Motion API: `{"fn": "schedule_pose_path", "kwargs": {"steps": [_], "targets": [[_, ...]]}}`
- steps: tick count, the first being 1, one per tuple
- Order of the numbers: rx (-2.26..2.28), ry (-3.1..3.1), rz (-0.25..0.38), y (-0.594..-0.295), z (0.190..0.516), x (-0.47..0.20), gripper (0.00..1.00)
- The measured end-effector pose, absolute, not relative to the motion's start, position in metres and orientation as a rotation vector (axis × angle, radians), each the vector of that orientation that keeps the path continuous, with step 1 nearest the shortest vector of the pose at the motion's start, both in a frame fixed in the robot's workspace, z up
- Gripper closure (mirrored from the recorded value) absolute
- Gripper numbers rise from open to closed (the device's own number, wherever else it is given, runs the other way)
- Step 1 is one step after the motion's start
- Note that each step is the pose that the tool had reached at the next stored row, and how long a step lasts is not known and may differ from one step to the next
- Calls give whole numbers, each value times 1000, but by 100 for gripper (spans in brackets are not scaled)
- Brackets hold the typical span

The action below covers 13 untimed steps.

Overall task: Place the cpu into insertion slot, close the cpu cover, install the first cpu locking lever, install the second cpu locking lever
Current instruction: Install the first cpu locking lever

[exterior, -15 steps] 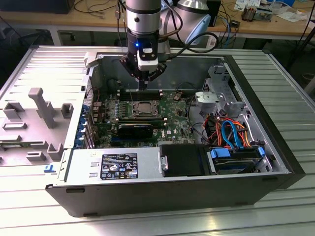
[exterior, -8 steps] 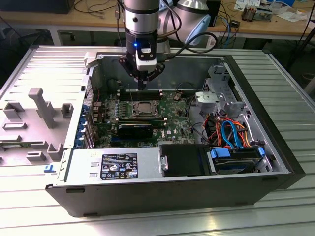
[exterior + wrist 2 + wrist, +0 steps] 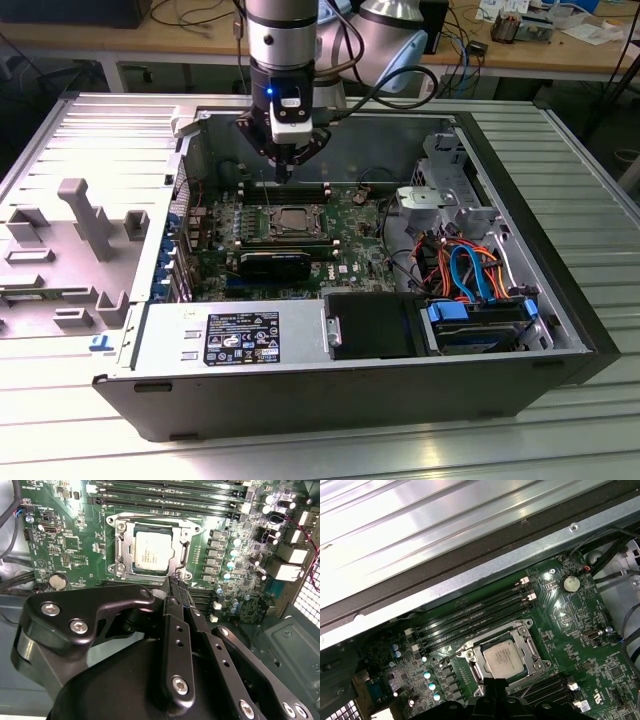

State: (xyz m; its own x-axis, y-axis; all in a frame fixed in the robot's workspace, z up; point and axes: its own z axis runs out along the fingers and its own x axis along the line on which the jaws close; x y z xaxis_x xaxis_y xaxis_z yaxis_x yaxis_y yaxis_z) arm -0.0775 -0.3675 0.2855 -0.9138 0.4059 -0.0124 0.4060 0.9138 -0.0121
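Observation:
The cpu lies flat in the insertion slot on the green board, its silver top facing up. It also shows as the cpu in the exterior view and the cpu in the first wrist view. The cpu cover lies down around the chip as a silvery frame. A thin wire lever runs along the socket's side nearest the memory slots. My gripper hangs above the board straight over the socket, fingers together and holding nothing. Its black fingertips are clear of the socket.
Long black memory slots run beside the socket. A black block sits in front of it. The case walls surround the board. Drive cage and coloured cables are at the exterior view's right, a grey foam tray at its left.

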Motion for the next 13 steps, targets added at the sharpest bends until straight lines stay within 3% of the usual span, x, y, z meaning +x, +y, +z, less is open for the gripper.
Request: {"fn": "schedule_pose_path", "kwargs": {"steps": [13], "targets": [[650, 3064, -22, -368, 285, -79, 89]]}}
